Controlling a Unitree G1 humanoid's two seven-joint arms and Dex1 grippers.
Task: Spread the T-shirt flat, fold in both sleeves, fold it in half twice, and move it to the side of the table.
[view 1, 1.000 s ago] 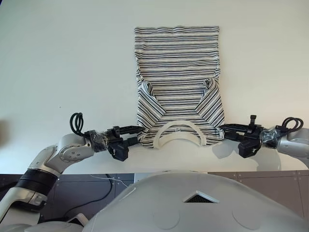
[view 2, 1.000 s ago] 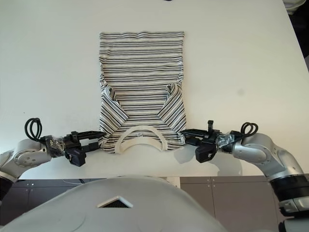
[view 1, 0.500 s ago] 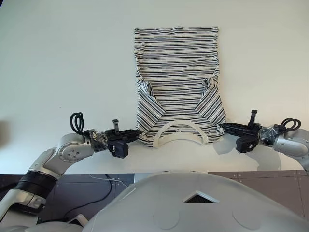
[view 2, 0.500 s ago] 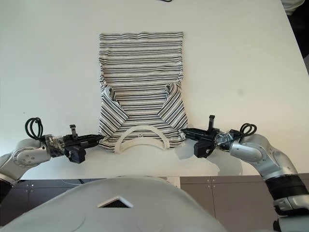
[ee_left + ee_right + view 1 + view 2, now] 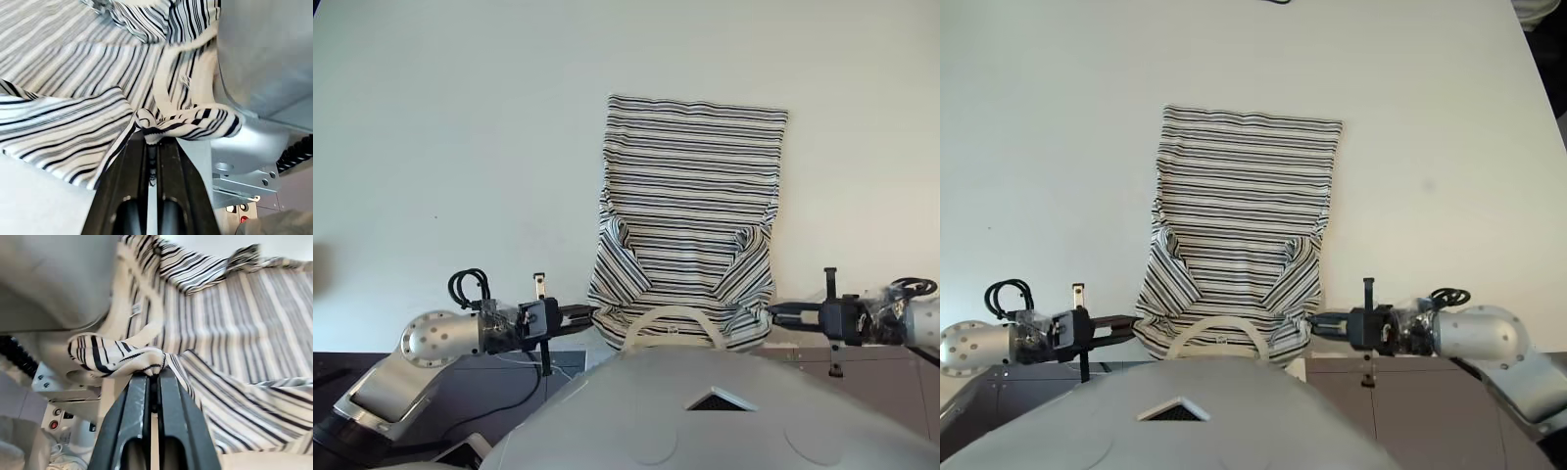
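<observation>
The striped T-shirt is laid flat on the white counter, with its hem at the far end and its collar at the near edge. Both sleeves are already folded in. The left sleeve and the right sleeve are seen as diagonally striped flaps lying over the body of the shirt.

The near left corner is pinched by the left gripper, whose fingers are closed tight on a bunch of fabric. The near right corner is held the same way by the right gripper, with cloth clamped between its fingers.

Spreading and sleeve folding are judged done. The first fold in half appears to be set up by this double grasp. Both halvings and the move to the side of the counter are still left.
</observation>
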